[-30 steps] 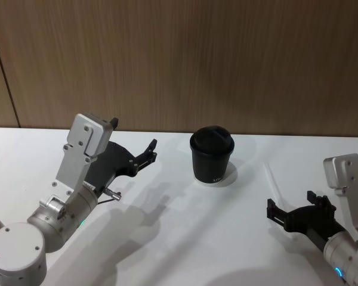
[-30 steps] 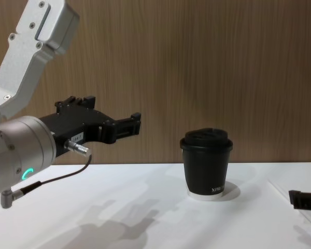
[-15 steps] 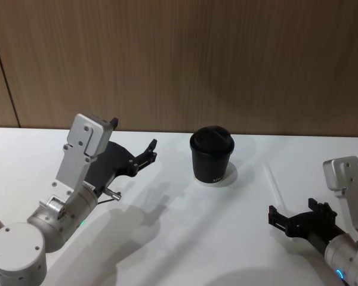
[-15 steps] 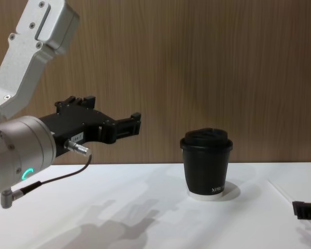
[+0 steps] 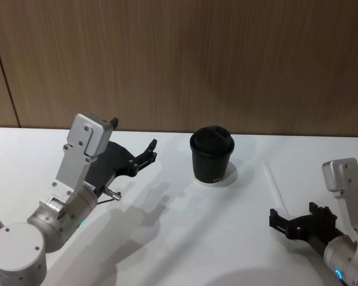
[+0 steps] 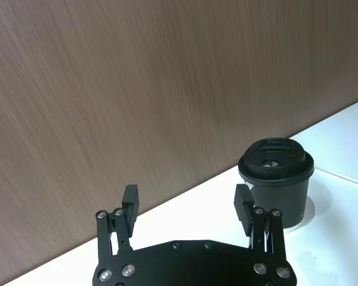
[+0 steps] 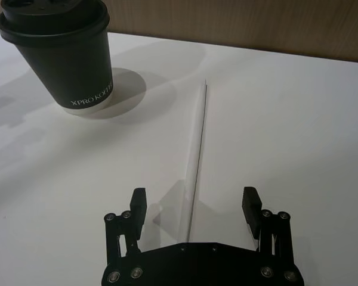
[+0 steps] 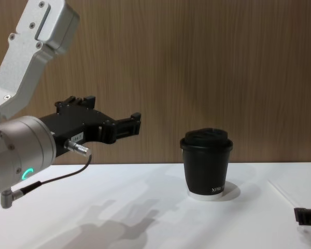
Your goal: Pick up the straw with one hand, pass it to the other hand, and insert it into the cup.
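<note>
The white straw [image 7: 197, 146] lies flat on the table, to the right of the cup [image 5: 212, 154], a black paper cup with a domed lid. My right gripper [image 7: 193, 201] hovers open and low over the straw's near end, one finger on each side of it; it holds nothing. In the head view the right gripper [image 5: 289, 219] sits just short of the straw [image 5: 273, 183]. My left gripper [image 5: 144, 156] hangs open and empty in the air, left of the cup. From the left wrist the cup [image 6: 276, 179] stands beyond its fingers.
The white table [image 5: 179, 238] ends at a brown wood-grain wall [image 5: 227, 59] right behind the cup. In the chest view the cup [image 8: 206, 165] stands mid-table, with the left gripper [image 8: 129, 124] raised to its left and the right gripper [image 8: 307, 216] low at the right edge.
My right gripper has sunk lower and drawn back toward the straw's near end. The left arm, cup and straw have not moved.
</note>
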Tool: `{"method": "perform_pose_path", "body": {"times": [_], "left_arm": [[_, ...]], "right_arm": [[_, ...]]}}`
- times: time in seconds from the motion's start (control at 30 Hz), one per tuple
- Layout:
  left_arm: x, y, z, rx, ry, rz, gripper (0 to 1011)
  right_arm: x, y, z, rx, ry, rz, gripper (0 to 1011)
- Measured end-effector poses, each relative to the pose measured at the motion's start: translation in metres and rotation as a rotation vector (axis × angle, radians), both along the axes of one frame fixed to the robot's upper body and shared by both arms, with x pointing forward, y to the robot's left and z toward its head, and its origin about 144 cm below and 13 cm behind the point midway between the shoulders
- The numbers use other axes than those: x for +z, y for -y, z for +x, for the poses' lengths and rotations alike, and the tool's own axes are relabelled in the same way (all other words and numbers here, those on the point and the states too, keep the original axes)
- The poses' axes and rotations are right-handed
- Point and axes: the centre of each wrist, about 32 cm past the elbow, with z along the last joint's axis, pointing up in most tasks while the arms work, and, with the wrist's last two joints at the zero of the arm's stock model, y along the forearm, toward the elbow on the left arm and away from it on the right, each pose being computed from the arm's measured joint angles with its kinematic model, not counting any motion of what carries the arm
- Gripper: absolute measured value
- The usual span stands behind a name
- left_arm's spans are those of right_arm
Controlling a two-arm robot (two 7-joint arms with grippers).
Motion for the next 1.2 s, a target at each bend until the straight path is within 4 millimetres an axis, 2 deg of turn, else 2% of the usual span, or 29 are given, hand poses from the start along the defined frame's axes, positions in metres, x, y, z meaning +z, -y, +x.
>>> {"method": "perform_pose_path", "body": {"times": [1.2], "left_arm": [[0.0000,0.0000,0.0000,0.000,0.000,0.000,1003]], "right_arm": [[-0.0049,-0.0024,0.0001,-0.018,-0.031,-0.011,1001]]}}
